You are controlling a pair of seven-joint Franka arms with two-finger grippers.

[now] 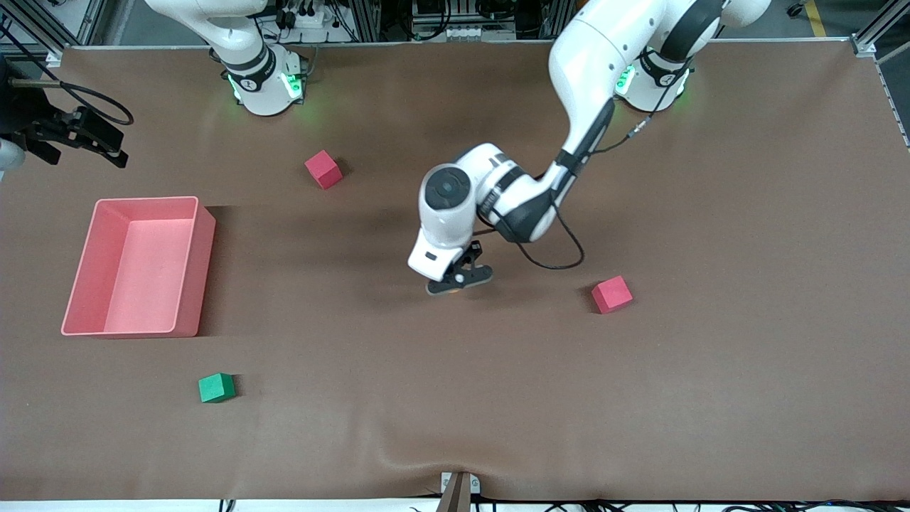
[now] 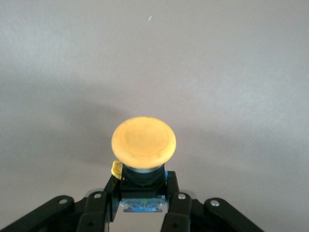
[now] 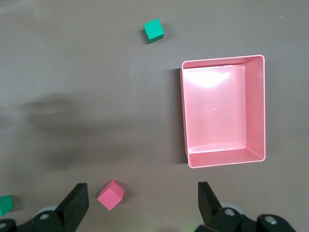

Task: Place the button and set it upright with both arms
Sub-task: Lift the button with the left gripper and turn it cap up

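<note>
The button (image 2: 144,142) has a round orange cap over a black body with a bluish end. My left gripper (image 2: 142,186) is shut on that black body, one finger (image 2: 112,188) on each side. In the front view the left gripper (image 1: 460,279) hangs low over the middle of the brown table, and only a sliver of orange shows under it. The button does not touch the table. My right gripper (image 1: 106,146) waits high at the right arm's end of the table, open and empty, its fingers (image 3: 77,203) wide apart.
A pink bin (image 1: 82,263) stands at the right arm's end. One red cube (image 1: 323,169) lies near the right arm's base. Another red cube (image 1: 611,294) lies beside the left gripper, toward the left arm's end. A green cube (image 1: 216,387) lies nearer the front camera than the bin.
</note>
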